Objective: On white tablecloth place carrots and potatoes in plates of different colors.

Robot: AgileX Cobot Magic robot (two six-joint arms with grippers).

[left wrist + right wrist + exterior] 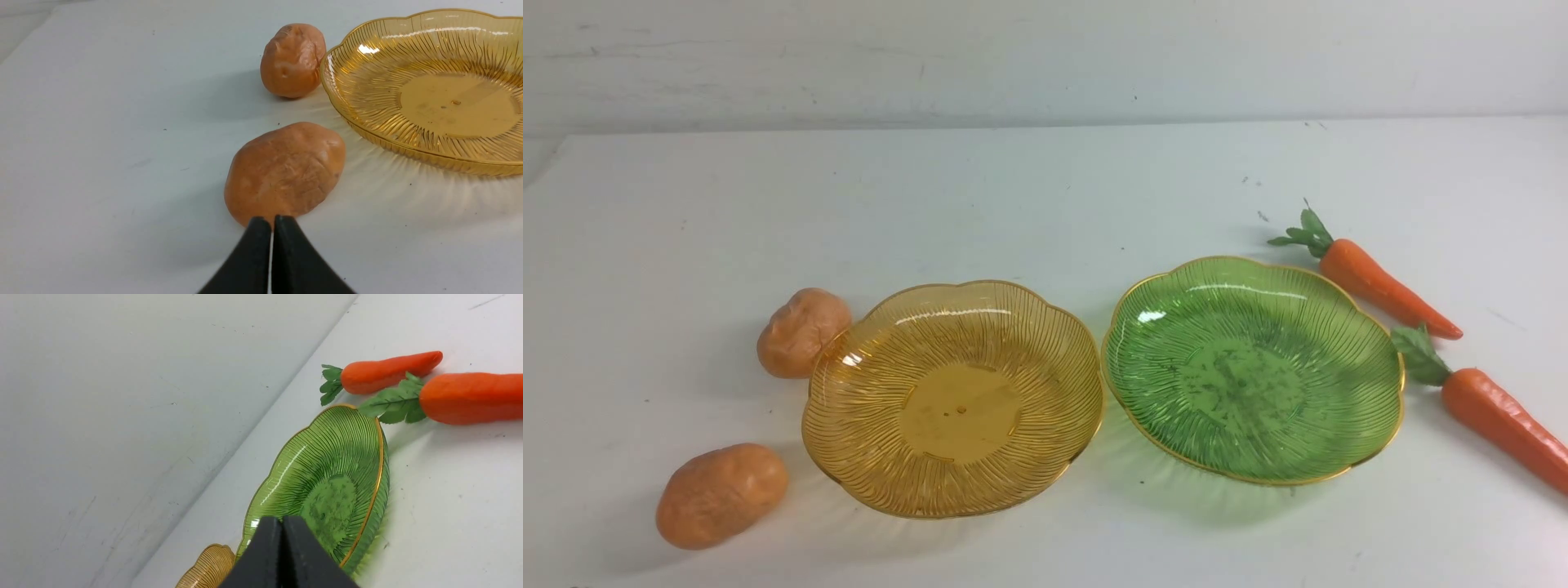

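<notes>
On the white tablecloth [1029,188] an amber-yellow plate [953,398] and a green plate [1252,367] stand side by side, both empty. Two potatoes lie left of the amber plate: the far potato [803,331] and the near potato [721,494]. Two carrots lie right of the green plate: the far carrot [1372,278] and the near carrot [1499,416]. Neither arm shows in the front view. My left gripper [272,220] is shut and empty, just short of the near potato [286,171]. My right gripper [282,520] is shut and empty, short of the green plate [327,486], with both carrots [388,371] beyond it.
A pale wall [1045,57] rises behind the table's back edge. The cloth carries a few small dark specks [1262,216] near the far carrot's leaves. The amber plate's edge [210,565] shows beside the green one in the right wrist view.
</notes>
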